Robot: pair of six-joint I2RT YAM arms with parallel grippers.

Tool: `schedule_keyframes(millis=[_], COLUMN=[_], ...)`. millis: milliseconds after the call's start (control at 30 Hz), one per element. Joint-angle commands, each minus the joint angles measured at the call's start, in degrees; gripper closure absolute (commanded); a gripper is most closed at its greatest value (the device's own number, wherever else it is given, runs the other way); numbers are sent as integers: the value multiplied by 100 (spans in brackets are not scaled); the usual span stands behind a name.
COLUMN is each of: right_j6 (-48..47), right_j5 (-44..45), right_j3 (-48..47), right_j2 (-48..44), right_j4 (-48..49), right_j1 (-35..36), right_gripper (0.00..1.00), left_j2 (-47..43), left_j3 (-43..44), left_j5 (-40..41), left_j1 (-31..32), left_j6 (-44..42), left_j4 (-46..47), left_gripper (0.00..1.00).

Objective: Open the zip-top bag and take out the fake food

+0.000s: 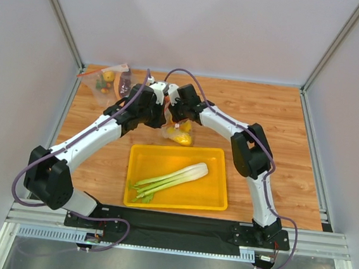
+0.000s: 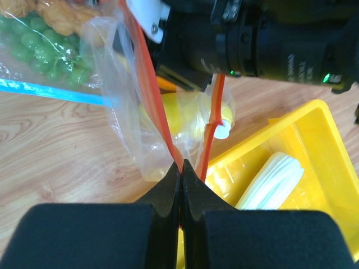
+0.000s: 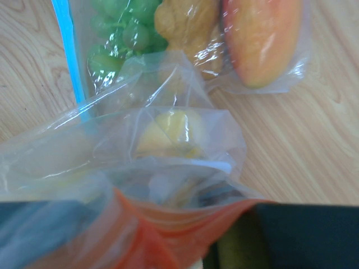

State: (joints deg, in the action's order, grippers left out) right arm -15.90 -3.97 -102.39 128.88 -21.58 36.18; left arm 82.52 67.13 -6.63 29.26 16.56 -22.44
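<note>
The zip-top bag [image 1: 174, 131] hangs between both grippers above the table, behind the yellow tray [image 1: 214, 204]. My left gripper [image 2: 182, 165] is shut on the bag's red-orange zip strip [image 2: 154, 89]. A yellow fruit [image 2: 179, 115] lies inside; the top view shows orange beside it [image 1: 186, 127]. My right gripper [image 3: 185, 235] is at the bag's mouth. The camera looks into the mouth at the yellow fruit [image 3: 168, 131]. One finger [image 3: 308, 235] shows far to the right, so the jaws stand apart. The celery stalk [image 1: 170, 179] lies in the tray.
A clear bag with a blue zip strip [image 2: 39, 50] holding green grapes lies on the wood just behind the held bag, with a peach-coloured fruit [image 3: 266, 39] in it. More small bags [image 1: 111, 80] lie at the back left. White walls enclose the table.
</note>
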Motion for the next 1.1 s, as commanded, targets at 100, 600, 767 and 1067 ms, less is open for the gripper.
schedule_keyframes(millis=[100, 600, 767, 1067], right_j6=[456, 808, 896, 861], right_j5=[20, -376, -360, -8], right_j3=[553, 1387, 1643, 1661], right_j2=[-468, -1532, -1778, -1559], right_j4=[-470, -286, -162, -74], right_j1=[-323, -340, -331, -323], right_gripper=[82, 65, 50, 35], left_j2=[-210, -606, -465, -333], left_j3=[335, 160, 168, 116], left_j5=[-347, -655, -988, -1253], left_j1=[63, 63, 54, 63], left_j6=[-65, -100, 23, 181], left_j4=[-226, 55, 161, 292], left_gripper=[99, 62, 54, 50])
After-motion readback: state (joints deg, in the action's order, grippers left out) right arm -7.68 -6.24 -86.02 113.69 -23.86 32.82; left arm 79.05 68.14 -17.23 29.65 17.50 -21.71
